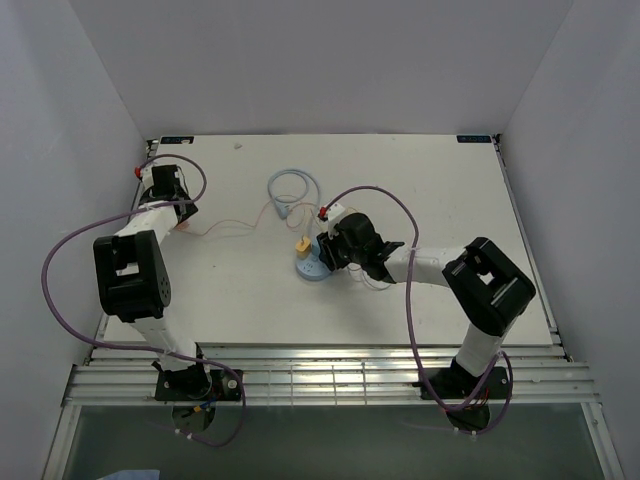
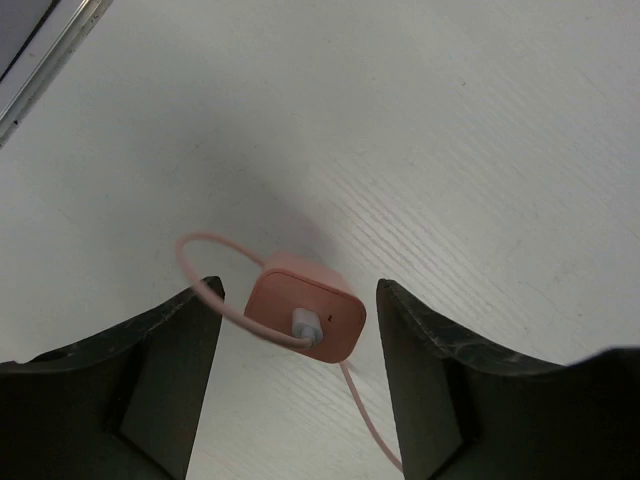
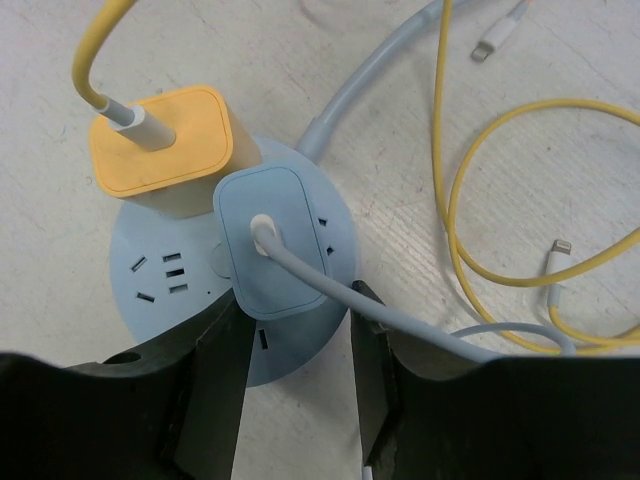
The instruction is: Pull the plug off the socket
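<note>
**Two-arm rig at the plug-and-socket task, three views.** The socket (image 1: 311, 268), a round, flat, light-blue puck, lies on the white table (image 1: 450, 190) near its middle, just beside the right gripper (image 1: 330, 255). Its pale-blue cord (image 1: 290, 185) runs toward the far edge and curls into a loop there.

In the right wrist view, the socket (image 3: 160, 275) carries two plugs on its top. A yellow plug (image 3: 165, 140) sits at the rim farthest from the camera. A blue plug (image 3: 275, 240) sits toward the centre, touching the yellow one along one side. Slot holes show on the bare face to the left of the blue plug and below the yellow one.

The right gripper (image 3: 295, 335) has its jaws apart and straddles the near end of the blue plug. One finger lies close against the plug's edge, and a gap shows on the other side (whether either finger touches cannot be told). The blue plug's cable passes out over the right finger. A yellow cable (image 3: 450, 200) loops over the table to the right, beside two white connector tips (image 3: 497, 35).

The left gripper (image 1: 165, 180) is well apart from the socket, near the far-left corner of the table. In the left wrist view, the left gripper (image 2: 297, 290) is spread wide. A pink charger (image 2: 310, 312) lies on the table between the fingers, clear of both. Its thin pink lead (image 2: 200, 245) curls out on the left side.
</note>
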### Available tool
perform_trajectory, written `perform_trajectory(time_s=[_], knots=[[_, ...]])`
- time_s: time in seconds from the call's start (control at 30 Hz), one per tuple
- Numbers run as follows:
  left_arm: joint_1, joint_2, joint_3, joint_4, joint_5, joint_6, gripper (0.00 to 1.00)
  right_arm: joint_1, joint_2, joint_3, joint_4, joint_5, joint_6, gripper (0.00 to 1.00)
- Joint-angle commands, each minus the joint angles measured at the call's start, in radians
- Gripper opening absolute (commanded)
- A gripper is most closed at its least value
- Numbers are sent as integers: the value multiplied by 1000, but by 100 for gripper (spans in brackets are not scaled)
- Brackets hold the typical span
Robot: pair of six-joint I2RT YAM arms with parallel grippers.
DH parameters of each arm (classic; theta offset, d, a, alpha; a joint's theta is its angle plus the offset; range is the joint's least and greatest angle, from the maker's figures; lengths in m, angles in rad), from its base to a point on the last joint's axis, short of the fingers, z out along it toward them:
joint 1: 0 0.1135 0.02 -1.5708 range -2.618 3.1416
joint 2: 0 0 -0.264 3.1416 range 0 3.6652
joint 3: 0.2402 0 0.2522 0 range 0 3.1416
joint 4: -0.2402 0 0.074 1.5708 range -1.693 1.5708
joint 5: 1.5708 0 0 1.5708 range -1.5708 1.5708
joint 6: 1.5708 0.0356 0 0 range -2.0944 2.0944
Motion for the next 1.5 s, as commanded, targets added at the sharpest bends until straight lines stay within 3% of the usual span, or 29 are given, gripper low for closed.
perform_trajectory(time_s=[0.0, 0.07, 0.13, 0.4, 0.6, 0.67, 0.87, 1.17, 1.37, 1.47], knots=[[1, -38, 17, 6, 28, -26, 76, 11, -3, -56, -261, 6, -60, 37], [1, -58, 17, 0, 47, -29, 90, 10, -31, -50, -269, 3, -62, 38], [1, -90, 17, -4, 64, -29, 97, 10, -48, -36, -279, -2, -62, 38], [3, -211, 58, -88, 144, -48, 98, 10, -169, -36, -333, 0, -62, 40], [-28, -406, -3, -63, 417, -86, 98, 10, -242, -85, -331, -5, -62, 47], [-100, -446, -35, -60, 452, -83, 98, 10, -275, -111, -315, -5, -97, 50], [-390, -566, -149, -40, 382, -77, 98, 8, -362, -171, -212, -49, -126, 56], [-629, -531, -241, -4, 388, -42, 98, -3, -304, -137, -91, -71, -149, 58], [-705, -488, -301, 114, 478, 43, 98, -27, -220, -77, -48, -100, -159, 58], [-714, -443, -315, 162, 511, 60, 93, -39, -207, -86, -3, -132, -159, 58]])
